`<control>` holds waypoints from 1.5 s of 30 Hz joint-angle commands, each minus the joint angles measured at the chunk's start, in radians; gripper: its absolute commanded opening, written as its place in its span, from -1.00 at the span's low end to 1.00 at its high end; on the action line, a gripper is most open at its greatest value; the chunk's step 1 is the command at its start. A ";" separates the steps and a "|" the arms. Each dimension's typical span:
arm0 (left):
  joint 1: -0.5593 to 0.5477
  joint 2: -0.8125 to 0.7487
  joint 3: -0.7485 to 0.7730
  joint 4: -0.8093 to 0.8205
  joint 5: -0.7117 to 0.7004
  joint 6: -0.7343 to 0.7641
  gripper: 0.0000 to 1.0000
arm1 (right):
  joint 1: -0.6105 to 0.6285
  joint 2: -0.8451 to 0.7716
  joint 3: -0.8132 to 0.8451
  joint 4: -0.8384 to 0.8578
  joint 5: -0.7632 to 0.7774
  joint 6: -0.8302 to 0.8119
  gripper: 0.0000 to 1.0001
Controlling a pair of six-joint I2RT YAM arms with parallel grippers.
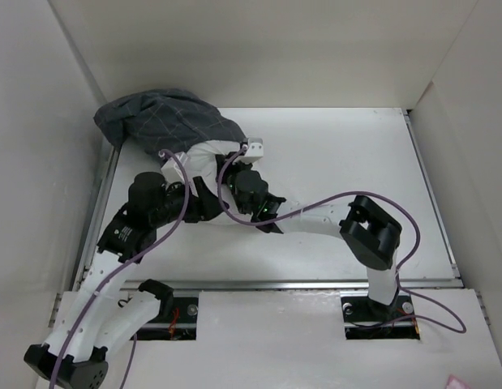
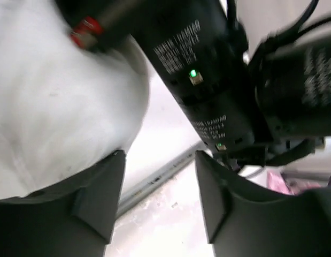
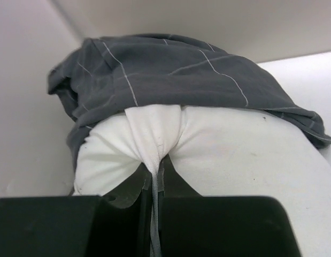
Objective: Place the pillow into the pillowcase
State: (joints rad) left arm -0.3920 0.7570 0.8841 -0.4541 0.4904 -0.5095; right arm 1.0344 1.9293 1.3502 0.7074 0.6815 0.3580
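The white pillow (image 3: 235,155) lies at the far left of the table, its far part covered by the dark grey grid-lined pillowcase (image 3: 170,72). In the top view the pillowcase (image 1: 165,120) bunches against the back left wall and the pillow (image 1: 203,158) sticks out toward the arms. My right gripper (image 3: 154,179) is shut on a pinched fold of the pillow's near edge. My left gripper (image 2: 160,176) is open and empty, its left finger beside the pillow (image 2: 58,107), with the right arm's black links just beyond it.
White walls enclose the table on the left, back and right. A metal rail (image 1: 267,285) runs along the near edge. Purple cables (image 1: 315,203) loop between the arms. Both arms crowd together at the pillow's near end (image 1: 194,198).
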 commanded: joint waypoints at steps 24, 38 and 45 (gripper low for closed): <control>0.016 0.387 0.041 0.347 -0.742 0.107 0.26 | -0.034 -0.303 -0.290 -0.219 0.072 -0.106 -1.00; 0.016 0.458 0.087 0.330 -0.694 0.126 -1.00 | -0.034 -0.242 -0.186 -0.299 0.133 -0.047 -1.00; -0.013 0.208 0.004 0.307 -0.587 0.040 -1.00 | -0.045 -0.127 -0.016 -0.325 0.248 -0.025 -1.00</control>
State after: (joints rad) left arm -0.3813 1.0920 0.9047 -0.1616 -0.1768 -0.4118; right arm 1.0073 1.7729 1.2362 0.3584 0.8307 0.2996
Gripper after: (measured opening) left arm 0.006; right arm 0.045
